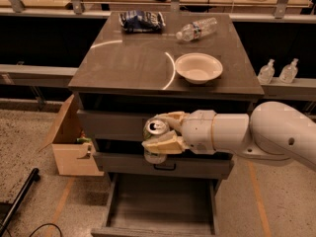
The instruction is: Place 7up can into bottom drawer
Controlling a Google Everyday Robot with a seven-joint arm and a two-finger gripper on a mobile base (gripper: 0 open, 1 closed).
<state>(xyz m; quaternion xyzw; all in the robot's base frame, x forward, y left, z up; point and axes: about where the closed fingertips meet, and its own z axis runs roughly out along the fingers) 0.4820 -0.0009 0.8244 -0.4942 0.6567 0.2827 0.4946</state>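
Observation:
My gripper (162, 132) is shut on the 7up can (155, 137), an upright can with a silver top and pull tab. The white arm reaches in from the right. The can hangs in front of the two upper drawer fronts, above the open bottom drawer (163, 209). The bottom drawer is pulled out toward me and shows a plain grey floor with nothing in it. The lower part of the can is partly covered by my fingers (163, 144).
On the cabinet top (133, 58) stand a white bowl (198, 67), a clear water bottle (196, 29) lying on its side and a dark chip bag (142, 21). A cardboard box (71, 142) sits on the floor to the left. Two small bottles (279, 72) stand at the right.

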